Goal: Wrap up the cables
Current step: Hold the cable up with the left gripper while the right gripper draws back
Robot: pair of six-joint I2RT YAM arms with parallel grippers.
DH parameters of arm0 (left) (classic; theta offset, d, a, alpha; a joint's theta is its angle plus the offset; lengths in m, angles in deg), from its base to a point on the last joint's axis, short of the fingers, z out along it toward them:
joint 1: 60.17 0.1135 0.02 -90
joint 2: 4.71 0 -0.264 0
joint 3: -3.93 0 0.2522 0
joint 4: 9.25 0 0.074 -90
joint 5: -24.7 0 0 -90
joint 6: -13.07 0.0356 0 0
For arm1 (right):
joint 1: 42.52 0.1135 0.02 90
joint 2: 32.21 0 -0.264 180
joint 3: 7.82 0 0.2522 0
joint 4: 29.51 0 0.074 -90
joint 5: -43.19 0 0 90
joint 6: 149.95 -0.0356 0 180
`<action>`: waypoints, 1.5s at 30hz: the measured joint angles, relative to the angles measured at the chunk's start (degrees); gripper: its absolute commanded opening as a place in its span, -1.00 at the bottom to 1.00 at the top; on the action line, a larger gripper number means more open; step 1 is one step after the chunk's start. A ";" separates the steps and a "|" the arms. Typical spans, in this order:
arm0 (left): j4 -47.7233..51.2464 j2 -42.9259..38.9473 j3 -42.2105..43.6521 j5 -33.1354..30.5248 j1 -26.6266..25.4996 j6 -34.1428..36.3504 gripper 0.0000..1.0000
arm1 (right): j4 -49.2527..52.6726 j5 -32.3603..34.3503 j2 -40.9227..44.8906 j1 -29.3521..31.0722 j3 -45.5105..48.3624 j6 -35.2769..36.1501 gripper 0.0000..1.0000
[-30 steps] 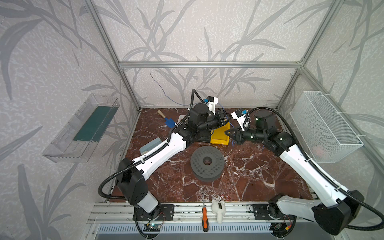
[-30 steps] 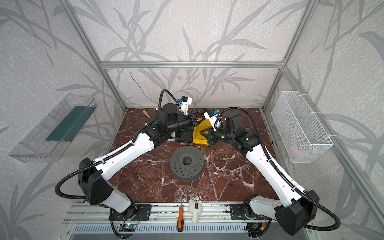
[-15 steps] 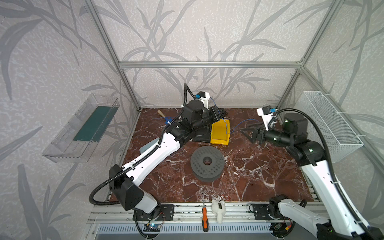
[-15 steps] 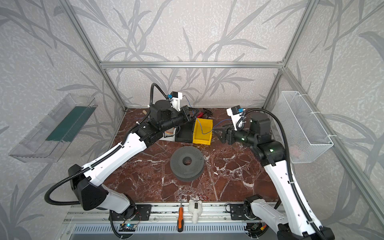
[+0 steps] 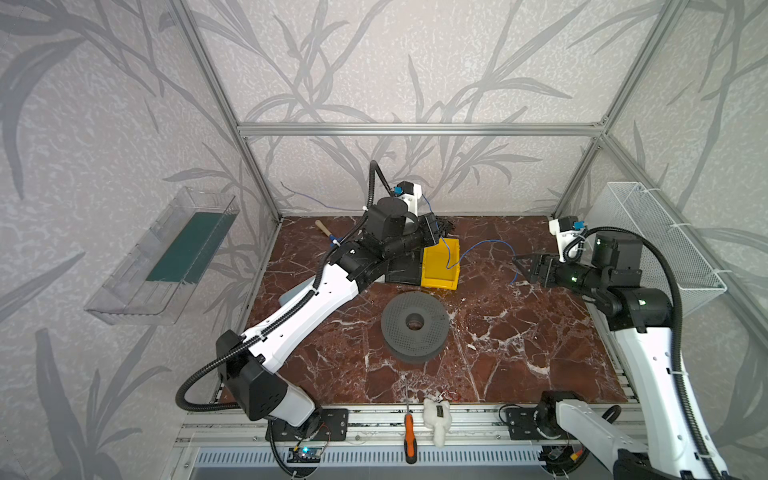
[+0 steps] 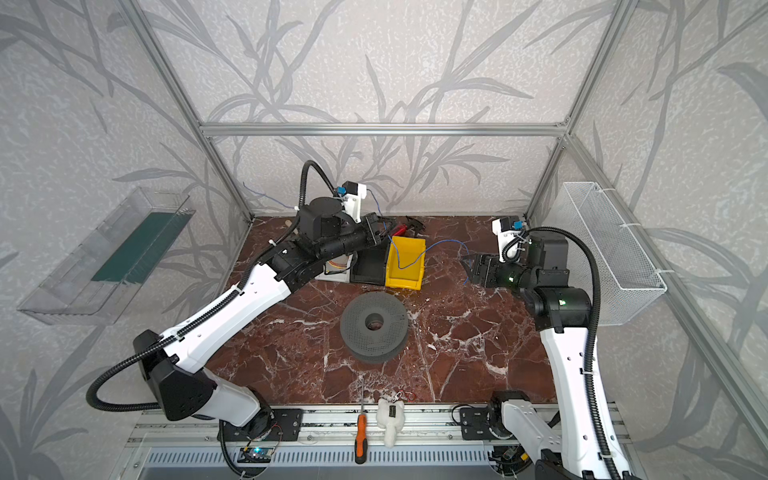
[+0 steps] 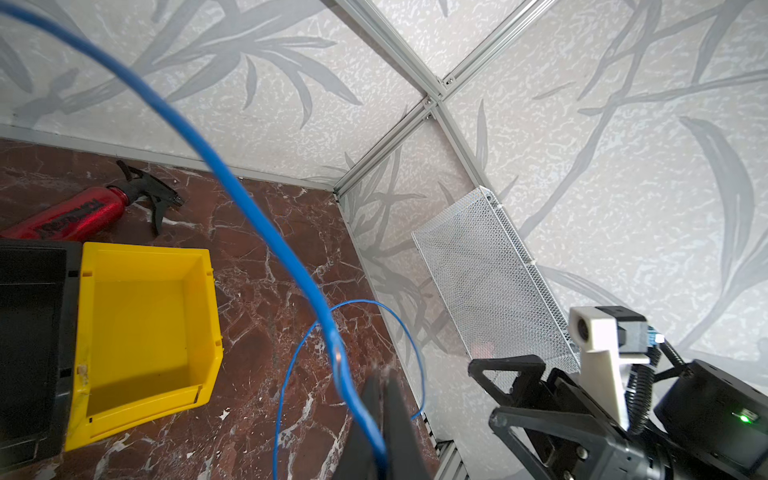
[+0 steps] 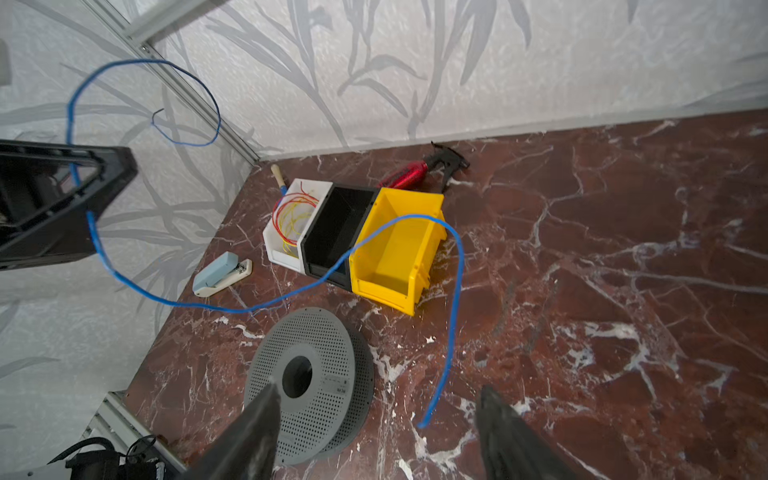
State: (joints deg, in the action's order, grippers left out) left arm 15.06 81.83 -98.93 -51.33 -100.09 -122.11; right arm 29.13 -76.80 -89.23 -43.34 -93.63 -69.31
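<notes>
The cable point(image 5: 486, 242) is a thin bright-blue wire. My left gripper point(image 5: 435, 226) is shut on it above the back of the bins, and the wire point(image 7: 232, 183) runs out from between the closed fingertips point(image 7: 390, 399). From there the cable point(image 6: 440, 243) dips over the yellow bin point(image 5: 440, 266), arcs right and drops to a free end point(image 8: 422, 424). My right gripper point(image 5: 521, 268) is open beside that end. In the right wrist view the end hangs between the spread fingers point(image 8: 266, 411), touching neither. Another stretch of the cable point(image 8: 145, 62) loops up against the back wall.
A grey perforated spool point(image 5: 413, 324) lies mid-table. Behind it stand a black bin point(image 8: 336, 232) and a white bin point(image 8: 291, 216) holding orange and yellow wires. A red spray bottle point(image 7: 70, 216), stapler point(image 8: 222, 272), wire basket point(image 5: 652, 245), screwdriver point(image 5: 409, 432) and plush toy point(image 5: 436, 419) are around.
My right gripper has opened and drawn back to the right, away from the left gripper. The cable's end now hangs free. The left gripper stays shut on the cable.
</notes>
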 measured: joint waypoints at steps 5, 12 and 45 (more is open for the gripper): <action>0.46 -0.02 0.00 0.00 0.00 0.61 -1.00 | 0.37 -0.02 -0.68 0.00 5.33 0.00 0.43; 0.59 -0.13 0.00 0.04 0.00 0.68 -1.00 | -2.51 -0.61 -2.27 0.00 10.54 -0.98 0.19; 18.82 -6.29 -3.98 -16.17 -1.99 15.10 -1.00 | -22.25 11.21 -25.57 -15.50 15.96 -5.20 -1.00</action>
State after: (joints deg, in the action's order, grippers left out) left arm 33.88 75.54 -102.91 -67.50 -102.08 -107.01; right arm 6.88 -65.59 -114.80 -58.83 -77.68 -74.52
